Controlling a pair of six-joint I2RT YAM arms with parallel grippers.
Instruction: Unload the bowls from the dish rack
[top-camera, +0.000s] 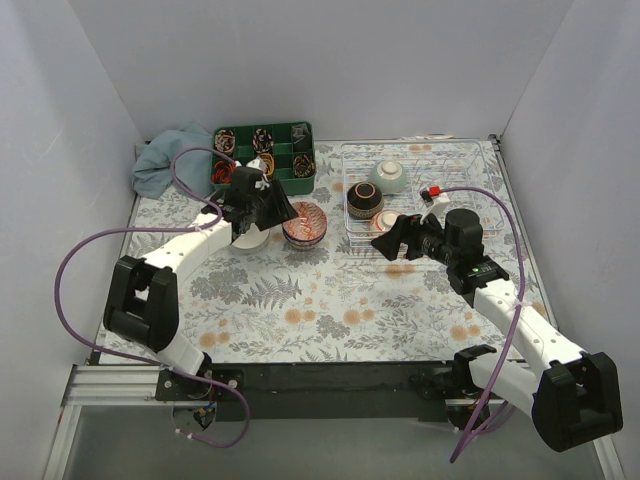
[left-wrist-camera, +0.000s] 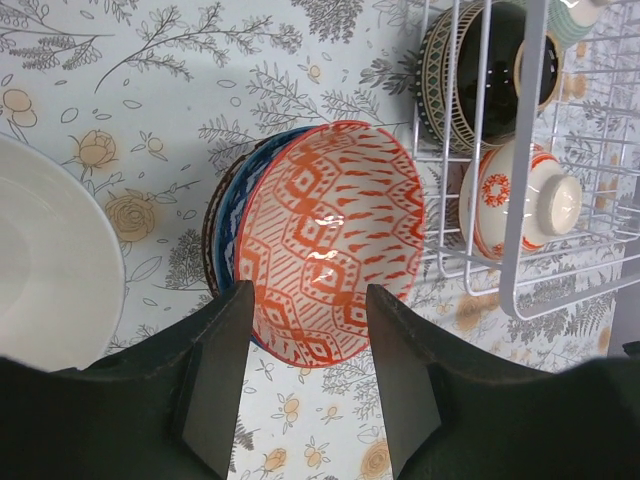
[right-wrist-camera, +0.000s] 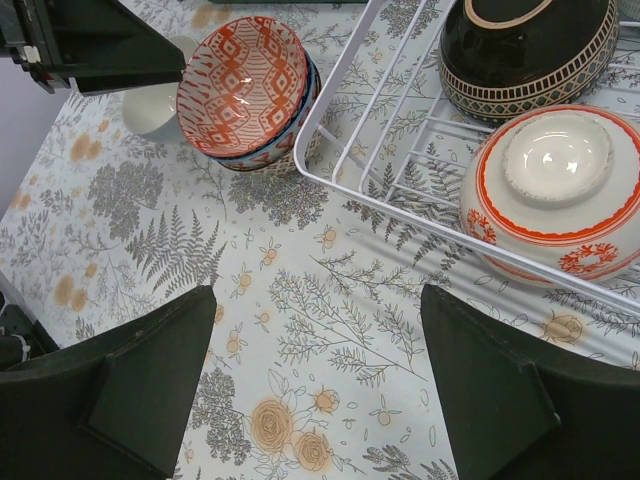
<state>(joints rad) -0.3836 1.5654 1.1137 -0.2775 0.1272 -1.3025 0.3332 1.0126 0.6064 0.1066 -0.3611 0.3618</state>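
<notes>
Seen from above, the dish rack (top-camera: 470, 152) lies in the upper right of the floral bench (top-camera: 330, 310), with its far and right sides near the walls. Bare bench lies open along its lower edge. It holds three bowls, all in its left half: a pale green bowl (top-camera: 388, 176), a dark banded bowl (top-camera: 363, 198) and a red-and-white bowl (top-camera: 388, 221). The right tool (top-camera: 385, 238) sits at the rack's lower left edge, close to that last bowl. Left of the rack an orange-patterned bowl (top-camera: 305, 222) tops a stack, and a white bowl (top-camera: 247, 238) is just beside it, under the left tool (top-camera: 278, 212). At the upper left are one green compartment tray (top-camera: 265, 150) and one blue cloth (top-camera: 165, 160).

In the left wrist view the tool's fingers (left-wrist-camera: 215, 380) stand apart at the bottom of the frame. The orange-patterned bowl shows between them, tilted on a blue bowl (left-wrist-camera: 240, 205). I cannot tell whether they touch it. The rack's wire side fills the right edge.

In the right wrist view the fingers (right-wrist-camera: 150, 390) are spread wide over bare bench and hold nothing. The rack's rounded corner is at upper centre. The red-and-white bowl lies upside down inside the wire, and the dark bowl is above it.
</notes>
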